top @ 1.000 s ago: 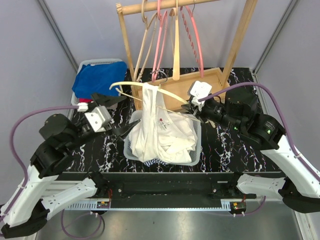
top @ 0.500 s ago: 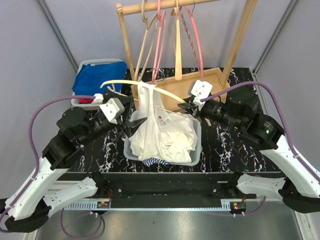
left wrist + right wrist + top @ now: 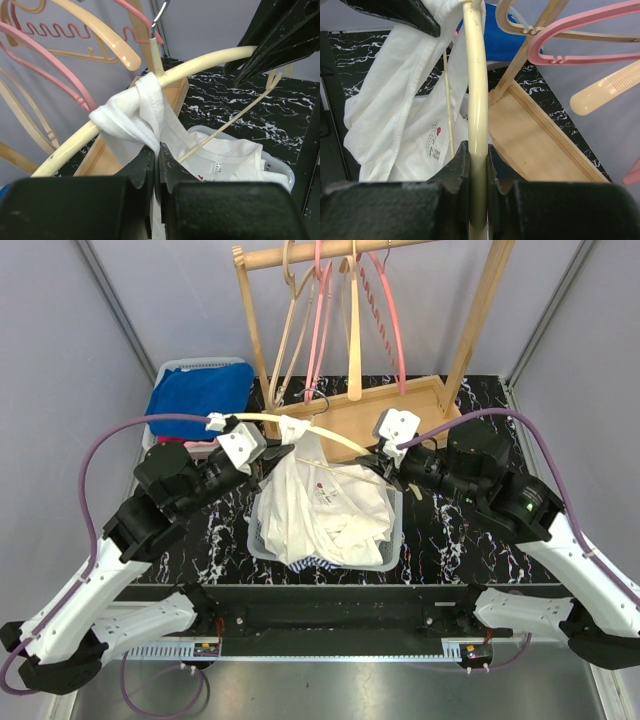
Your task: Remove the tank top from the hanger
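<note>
A white tank top [image 3: 320,505] hangs by one bunched strap [image 3: 132,112] from a cream hanger [image 3: 330,432]; its body sags into the bin below. My left gripper [image 3: 278,452] is shut on the strap just under the hanger arm, and in the left wrist view the fingertips [image 3: 157,150] pinch white cloth. My right gripper [image 3: 385,468] is shut on the hanger's right arm; in the right wrist view the cream bar [image 3: 476,75] runs straight between the jaws [image 3: 477,150], with the tank top [image 3: 400,100] to its left.
A clear plastic bin [image 3: 385,558] of clothes sits under the tank top. A basket with blue cloth [image 3: 195,395] stands at the back left. A wooden rack [image 3: 255,325] behind carries pink and cream hangers [image 3: 320,310] over a wooden base tray [image 3: 425,405].
My left arm swung in to the hanger, and its open jaws shut on the strap. The hanger and tank top shifted slightly toward me; the right gripper kept its hold.
</note>
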`<state>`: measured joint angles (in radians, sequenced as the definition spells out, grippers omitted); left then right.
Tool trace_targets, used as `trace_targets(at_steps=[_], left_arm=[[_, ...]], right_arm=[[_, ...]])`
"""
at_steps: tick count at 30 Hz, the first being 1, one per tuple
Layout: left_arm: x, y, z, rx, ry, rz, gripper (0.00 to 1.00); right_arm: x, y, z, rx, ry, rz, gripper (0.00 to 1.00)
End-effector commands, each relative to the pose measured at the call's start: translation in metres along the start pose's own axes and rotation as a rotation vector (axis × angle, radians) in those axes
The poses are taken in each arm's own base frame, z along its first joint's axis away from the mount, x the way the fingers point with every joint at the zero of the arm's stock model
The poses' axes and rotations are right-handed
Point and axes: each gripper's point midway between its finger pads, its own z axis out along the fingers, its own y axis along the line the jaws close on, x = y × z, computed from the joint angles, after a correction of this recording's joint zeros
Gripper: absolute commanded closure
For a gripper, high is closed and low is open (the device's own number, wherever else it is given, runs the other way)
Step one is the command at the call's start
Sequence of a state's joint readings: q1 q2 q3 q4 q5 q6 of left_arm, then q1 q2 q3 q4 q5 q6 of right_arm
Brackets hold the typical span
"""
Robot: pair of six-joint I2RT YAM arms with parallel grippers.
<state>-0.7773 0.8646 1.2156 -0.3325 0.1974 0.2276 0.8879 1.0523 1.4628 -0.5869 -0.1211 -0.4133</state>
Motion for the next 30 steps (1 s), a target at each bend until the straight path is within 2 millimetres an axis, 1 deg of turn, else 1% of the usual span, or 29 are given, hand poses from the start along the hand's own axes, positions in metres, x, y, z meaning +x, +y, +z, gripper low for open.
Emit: trace_targets(at_steps=[1,6,8,10,11,13,14,15,16,17,18,19,21,22,23,24,25,27,28,29,30], left_arm=[[-0.051,0.014,-0.018,-0.067,-0.148,0.042,0.98],[-0.059,0.018,-0.026,-0.088,-0.162,0.063,0.99],[-0.062,0.025,-0.029,-0.125,-0.167,0.07,0.99],[-0.067,0.036,-0.033,-0.181,-0.184,0.099,1.0],[-0.068,0.04,-0.034,-0.205,-0.189,0.107,1.0],[-0.073,0.054,-0.037,-0.276,-0.202,0.145,1.0],[-0.072,0.061,-0.039,-0.315,-0.198,0.155,1.0],[-0.076,0.068,-0.041,-0.348,-0.205,0.19,1.0],[-0.075,0.079,-0.042,-0.409,-0.186,0.199,1.0],[-0.075,0.086,-0.043,-0.446,-0.177,0.21,1.0],[-0.073,0.098,-0.044,-0.51,-0.149,0.226,1.0],[-0.078,0.103,-0.046,-0.537,-0.15,0.236,1.0],[-0.079,0.11,-0.045,-0.561,-0.139,0.279,1.0],[-0.08,0.111,-0.045,-0.567,-0.142,0.29,1.0],[-0.082,0.113,-0.046,-0.574,-0.144,0.297,1.0],[-0.082,0.116,-0.044,-0.588,-0.14,0.304,1.0],[-0.089,0.119,-0.046,-0.599,-0.148,0.306,1.0],[-0.092,0.124,-0.044,-0.616,-0.141,0.32,1.0],[-0.096,0.126,-0.044,-0.623,-0.147,0.326,1.0],[-0.106,0.129,-0.047,-0.637,-0.167,0.332,1.0],[-0.107,0.126,-0.041,-0.603,-0.162,0.35,1.0]], right_arm=[[-0.029,-0.012,-0.023,0.068,-0.117,0.002,1.0],[-0.014,-0.011,-0.031,0.083,-0.073,0.01,1.0],[-0.009,-0.009,-0.035,0.08,-0.053,0.017,1.0],[-0.008,-0.007,-0.043,0.075,-0.048,0.024,1.0],[-0.001,-0.004,-0.047,0.065,-0.023,0.031,1.0],[0.0,-0.001,-0.059,0.061,-0.019,0.04,1.0],[0.007,0.002,-0.064,0.055,0.008,0.056,1.0],[0.001,0.003,-0.076,0.059,-0.008,0.063,1.0],[-0.001,0.008,-0.082,0.034,-0.011,0.072,1.0],[0.002,0.013,-0.089,0.017,0.002,0.093,1.0],[-0.007,0.013,-0.1,0.016,-0.025,0.095,1.0],[-0.01,0.015,-0.107,0.005,-0.033,0.101,1.0],[-0.016,0.015,-0.12,0.011,-0.044,0.108,1.0],[-0.014,0.015,-0.124,0.015,-0.034,0.112,1.0],[-0.019,0.012,-0.13,0.027,-0.044,0.112,1.0],[-0.019,0.01,-0.132,0.04,-0.038,0.114,1.0],[-0.016,0.01,-0.135,0.044,-0.02,0.116,1.0],[-0.017,0.006,-0.141,0.068,-0.013,0.113,1.0],[-0.016,0.005,-0.144,0.075,-0.011,0.112,1.0],[-0.018,0.004,-0.149,0.081,-0.019,0.111,1.0],[-0.019,0.003,-0.152,0.091,-0.025,0.112,1.0]])
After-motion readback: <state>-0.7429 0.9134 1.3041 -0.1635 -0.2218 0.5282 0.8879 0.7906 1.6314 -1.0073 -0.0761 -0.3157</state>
